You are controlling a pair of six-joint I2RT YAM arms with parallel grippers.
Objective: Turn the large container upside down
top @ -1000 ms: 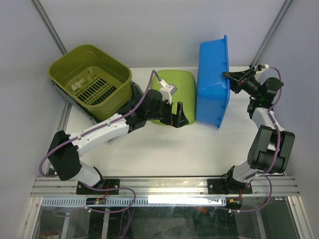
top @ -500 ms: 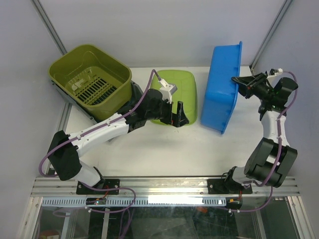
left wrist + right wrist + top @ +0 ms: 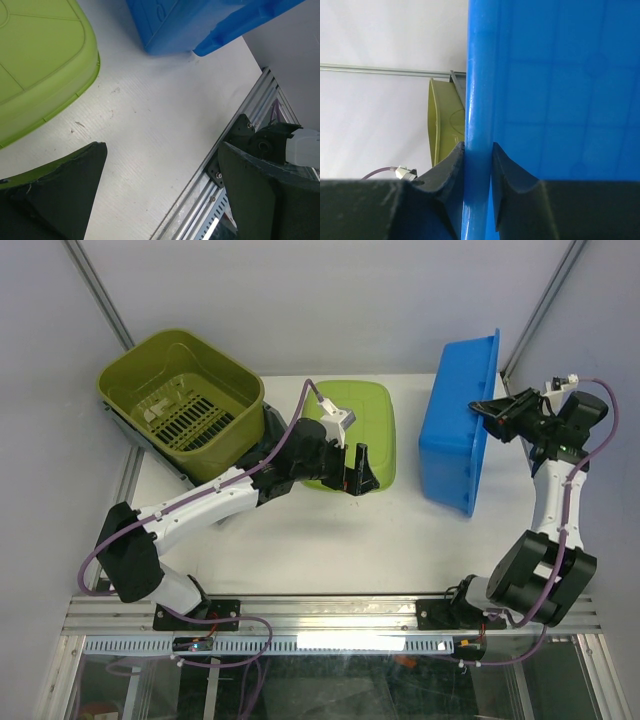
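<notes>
Top external: near the right edge of the bench (image 3: 300,530), right gripper (image 3: 484,408) clamps the blue tub (image 3: 450,440); left gripper (image 3: 357,477) gapes empty.

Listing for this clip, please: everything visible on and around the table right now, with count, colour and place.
blue tub: one, blue, right side of the table, tipped up on its side with the opening towards the right arm
slotted basket: one, olive green, far left corner, tilted, open side up
green plastic piece: one, lime green, far middle, smooth side up; lid or upturned bin, cannot tell
table: one, white
rail: one, silver, near edge
left arm: one, white and black, reaching to the middle
left pincer: one, black, open and empty by the green piece
right arm: one, black and white, right edge
right pincer: one, black, shut on the blue tub's rim
</notes>
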